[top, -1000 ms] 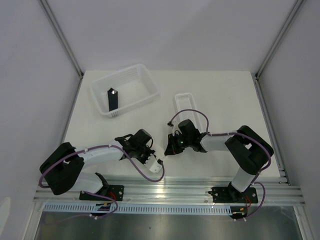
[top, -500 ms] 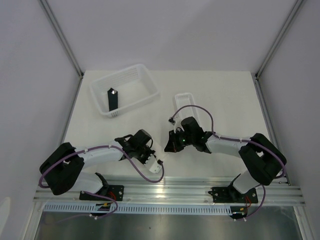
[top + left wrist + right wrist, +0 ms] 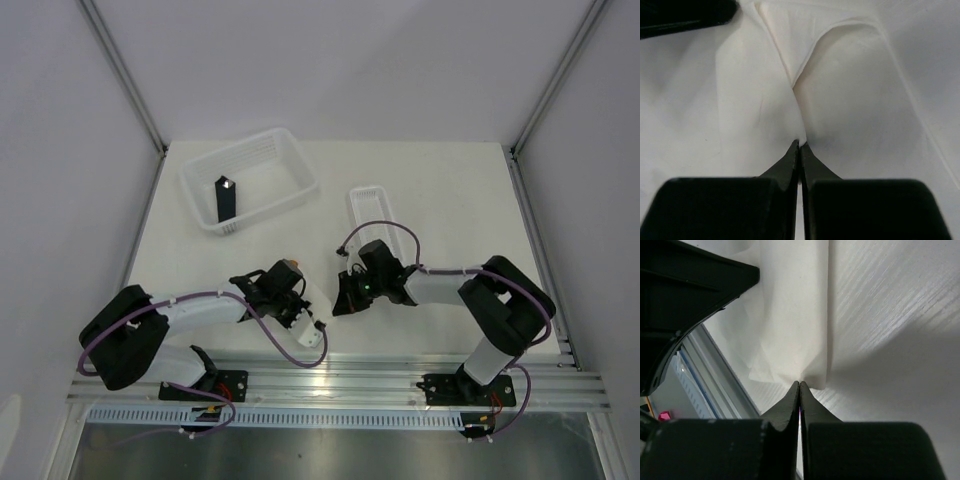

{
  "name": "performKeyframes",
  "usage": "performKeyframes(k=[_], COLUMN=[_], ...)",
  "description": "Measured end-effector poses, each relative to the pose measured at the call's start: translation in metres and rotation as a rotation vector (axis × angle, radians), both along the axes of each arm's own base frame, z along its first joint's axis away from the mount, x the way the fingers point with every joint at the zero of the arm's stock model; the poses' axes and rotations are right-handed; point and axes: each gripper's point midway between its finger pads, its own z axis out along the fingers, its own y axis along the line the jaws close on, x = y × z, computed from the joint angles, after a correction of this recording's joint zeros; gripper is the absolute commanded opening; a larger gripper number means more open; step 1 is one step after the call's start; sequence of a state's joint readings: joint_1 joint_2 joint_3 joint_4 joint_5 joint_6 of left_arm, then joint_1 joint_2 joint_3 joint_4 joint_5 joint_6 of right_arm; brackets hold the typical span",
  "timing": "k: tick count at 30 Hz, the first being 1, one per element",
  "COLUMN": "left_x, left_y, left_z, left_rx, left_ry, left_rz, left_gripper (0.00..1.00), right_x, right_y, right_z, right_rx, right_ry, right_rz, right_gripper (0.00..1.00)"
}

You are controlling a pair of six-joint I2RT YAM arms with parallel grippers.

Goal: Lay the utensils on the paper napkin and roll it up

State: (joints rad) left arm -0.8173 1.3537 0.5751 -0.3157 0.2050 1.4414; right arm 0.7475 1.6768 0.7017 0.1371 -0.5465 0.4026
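White bench (image 3: 450, 190) fills the overhead view. We see a slotted basket (image 3: 270, 150) at far left holding an upright black block (image 3: 226, 198), and a narrow tray (image 3: 368, 205) mid-bench. Both arms reach inward, with the left fingers (image 3: 300, 303) and right fingers (image 3: 345, 296) near each other by the front edge.

From the left wrist, we see the fingers (image 3: 787, 165) pressed shut, pinching a raised fold of the paper napkin (image 3: 850, 95), which lies rumpled on the bench.

From the right wrist, the fingers (image 3: 787, 402) are likewise shut, nipping the paper napkin (image 3: 790, 320) at its near edge.
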Motion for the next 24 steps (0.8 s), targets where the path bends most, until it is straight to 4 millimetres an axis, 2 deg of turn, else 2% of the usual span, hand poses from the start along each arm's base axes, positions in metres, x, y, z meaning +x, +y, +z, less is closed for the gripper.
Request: performKeyframes(k=[4, 8, 10, 13, 17, 18, 24], left_x=[0.0, 0.001, 0.001, 0.001, 0.001, 0.001, 0.001], left_y=[0.0, 0.0, 0.0, 0.0, 0.0, 0.0, -0.001], left_z=[0.0, 0.0, 0.0, 0.0, 0.0, 0.0, 0.0], left_rx=[0.0, 0.0, 0.0, 0.0, 0.0, -0.001, -0.001], left_ry=[-0.004, -0.007, -0.007, -0.007, -0.008, -0.007, -0.01], left_rz=[-0.004, -0.007, -0.007, -0.007, -0.007, -0.008, -0.012], left_gripper=[0.01, 0.01, 0.01, 0.01, 0.01, 0.01, 0.01], right_x=[-0.001, 0.008, 0.011, 0.01, -0.002, -0.006, -0.004], right_y=[-0.004, 0.005, 0.01, 0.014, 0.008, 0.008, 0.007], right_z=[0.019, 0.049, 0.053, 0.041, -0.001, -0.006, -0.001], right_rx=[0.005, 0.071, 0.094, 0.09, 0.004, 0.007, 0.009], right_ry=[-0.024, -0.086, -0.093, -0.062, 0.033, 0.063, 0.065], right_rz=[-0.001, -0.003, -0.001, 0.006, 0.015, 0.024, 0.021], right_gripper=[0.0, 0.0, 0.0, 0.0, 0.0, 0.0, 0.0])
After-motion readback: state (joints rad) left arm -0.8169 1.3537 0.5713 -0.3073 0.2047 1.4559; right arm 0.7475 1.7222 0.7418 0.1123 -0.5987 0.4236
